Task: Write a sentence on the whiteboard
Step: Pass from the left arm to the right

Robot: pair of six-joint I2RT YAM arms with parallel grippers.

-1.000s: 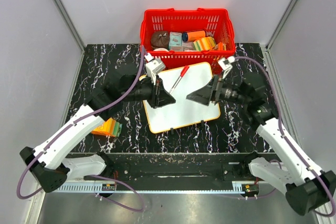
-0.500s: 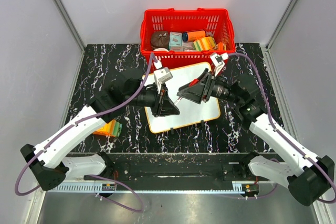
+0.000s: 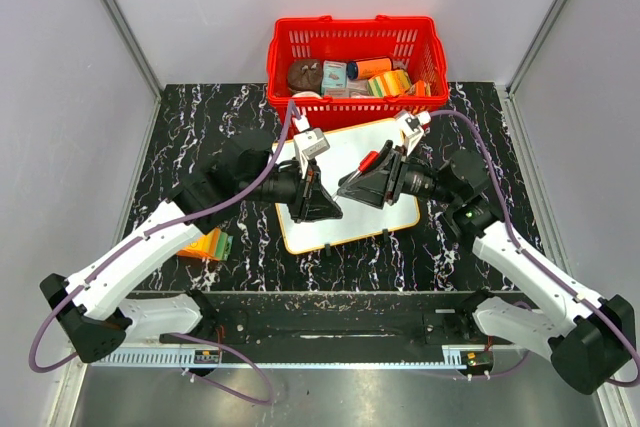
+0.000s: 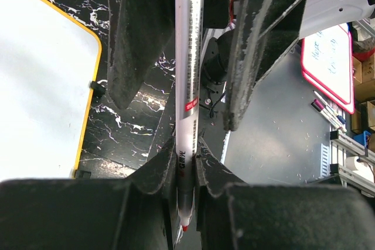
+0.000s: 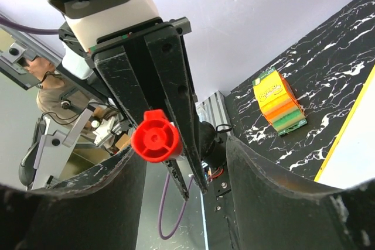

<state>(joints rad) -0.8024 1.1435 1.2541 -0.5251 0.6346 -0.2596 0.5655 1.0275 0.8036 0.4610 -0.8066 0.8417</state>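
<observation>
The whiteboard (image 3: 350,209) lies flat on the black marble table, white with an orange-yellow rim; its edge also shows in the left wrist view (image 4: 41,86). No sentence shows on its visible surface. My left gripper (image 3: 325,202) (image 4: 186,156) is shut on a white marker (image 4: 188,80), held above the board. The marker's red cap (image 3: 371,160) (image 5: 155,137) points at the right arm. My right gripper (image 3: 360,183) (image 5: 184,144) stands open around the cap end. The cap sits close to one finger (image 5: 76,203), with a gap to the other.
A red basket (image 3: 285,57) full of small items stands behind the board. An orange-and-green pack (image 3: 205,244) (image 5: 280,102) lies on the table left of the board. Off the table, a second red-rimmed board (image 4: 328,57) shows in the left wrist view.
My right gripper has moved left over the board to the marker's cap and narrowed its jaws. My left gripper swung the marker round toward the right arm.
</observation>
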